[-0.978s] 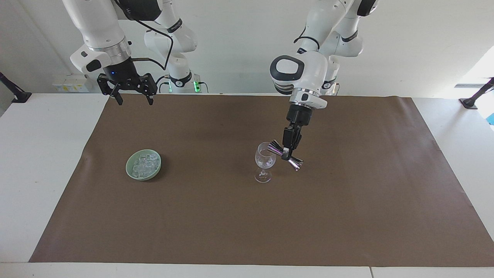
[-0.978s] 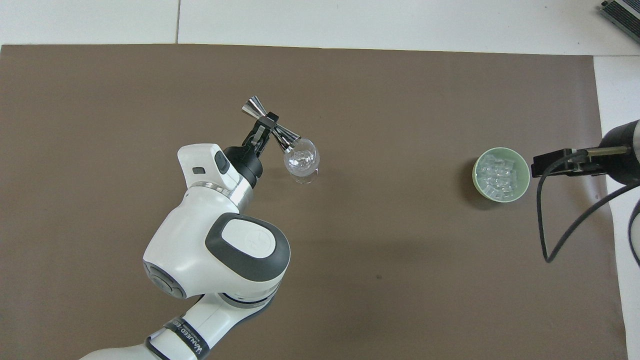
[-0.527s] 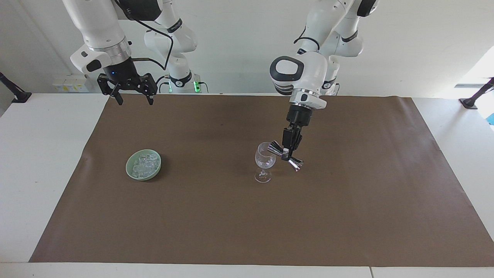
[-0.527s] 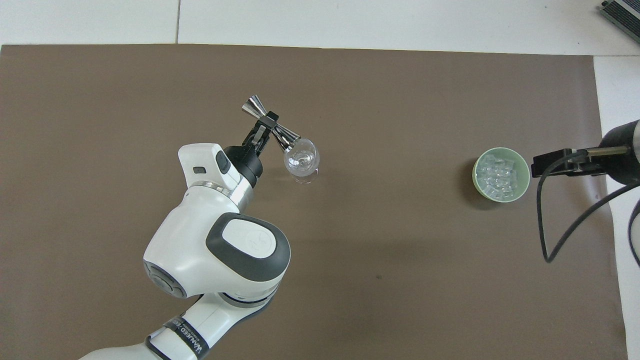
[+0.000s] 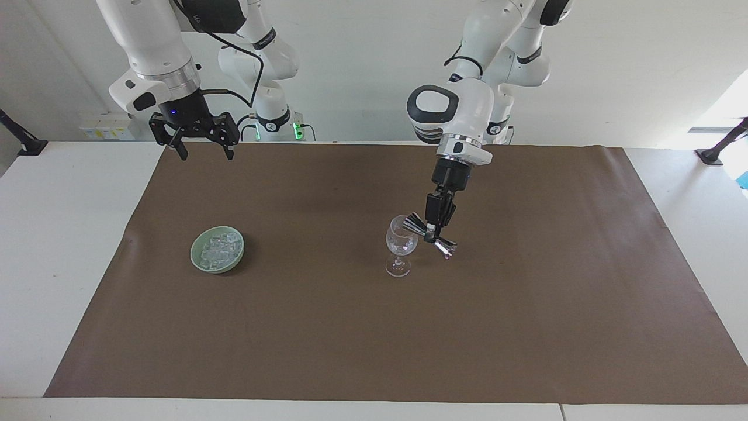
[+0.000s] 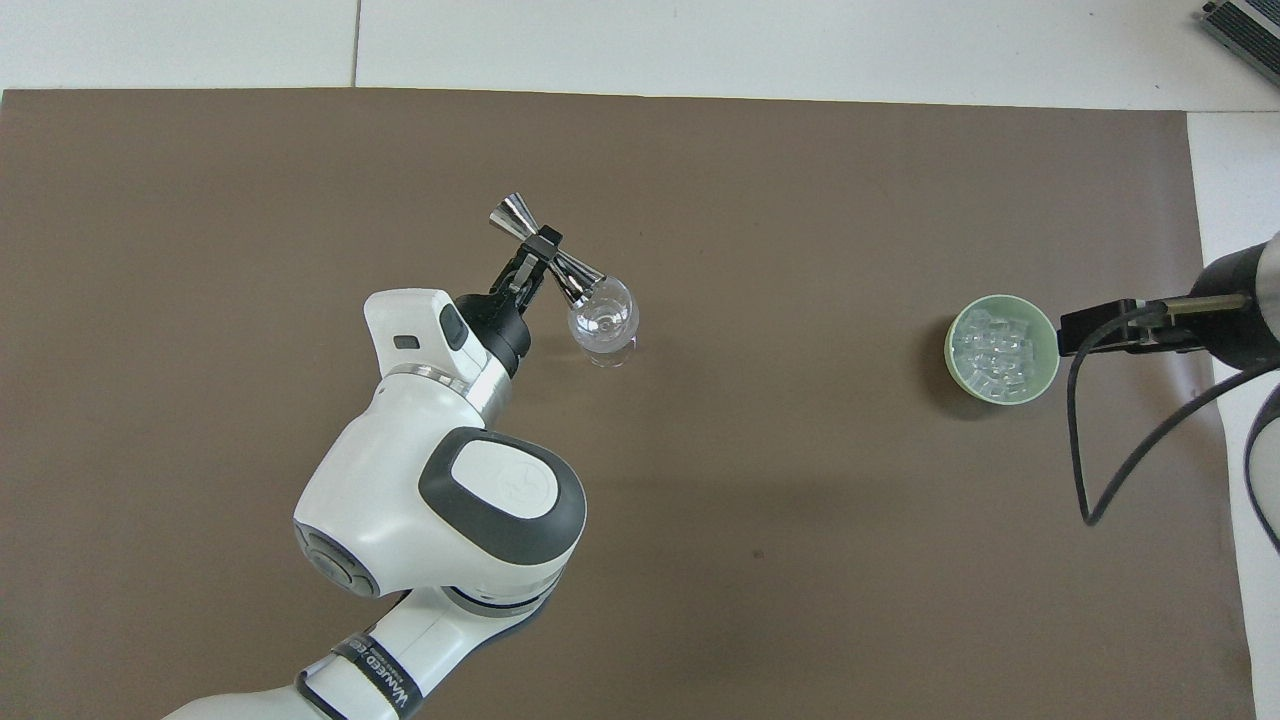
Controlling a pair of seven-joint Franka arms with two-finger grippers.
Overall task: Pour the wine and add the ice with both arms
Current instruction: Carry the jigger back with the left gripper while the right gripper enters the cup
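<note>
Tilting jigger (image 5: 432,235) in left pincer (image 5: 433,232), over glass (image 5: 401,244)

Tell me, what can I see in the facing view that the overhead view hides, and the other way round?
Only the facing view shows the wine glass's stem and foot, and both arms' bases. Only the overhead view looks straight down into the glass's bowl. Both show the left gripper shut on the tilted metal jigger at the glass's rim, and the ice in the green bowl.
</note>
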